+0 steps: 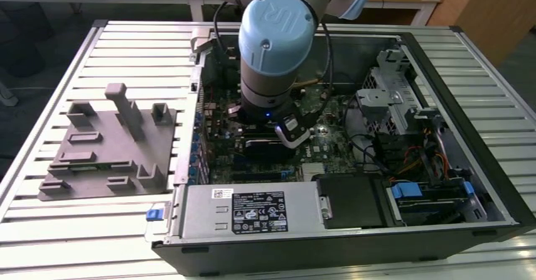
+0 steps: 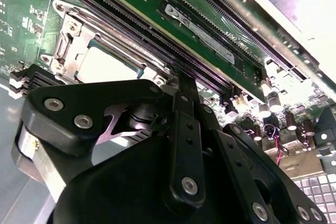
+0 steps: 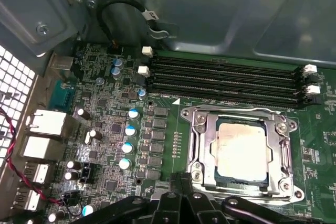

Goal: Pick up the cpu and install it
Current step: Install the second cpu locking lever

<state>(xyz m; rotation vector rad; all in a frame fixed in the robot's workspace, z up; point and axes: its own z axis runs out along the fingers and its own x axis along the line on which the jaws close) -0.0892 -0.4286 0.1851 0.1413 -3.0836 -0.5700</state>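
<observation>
We see the cpu [image 3: 242,153] seated flat in the socket [image 3: 197,129], at 1 o'clock from the gripper [image 3: 181,203] just beside it; the gripper is shut and empty; we judge only slow, straight vertical motion safe

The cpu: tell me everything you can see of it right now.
The cpu is a flat square chip with a pale silver-grey metal top, dulled by a faint smudge in the middle, and a thin dark rim. It lies flat and level inside the metal socket frame on the green motherboard, beside the black memory slots. In the second wrist view it sits beyond the black hand, which does not touch it.
</observation>
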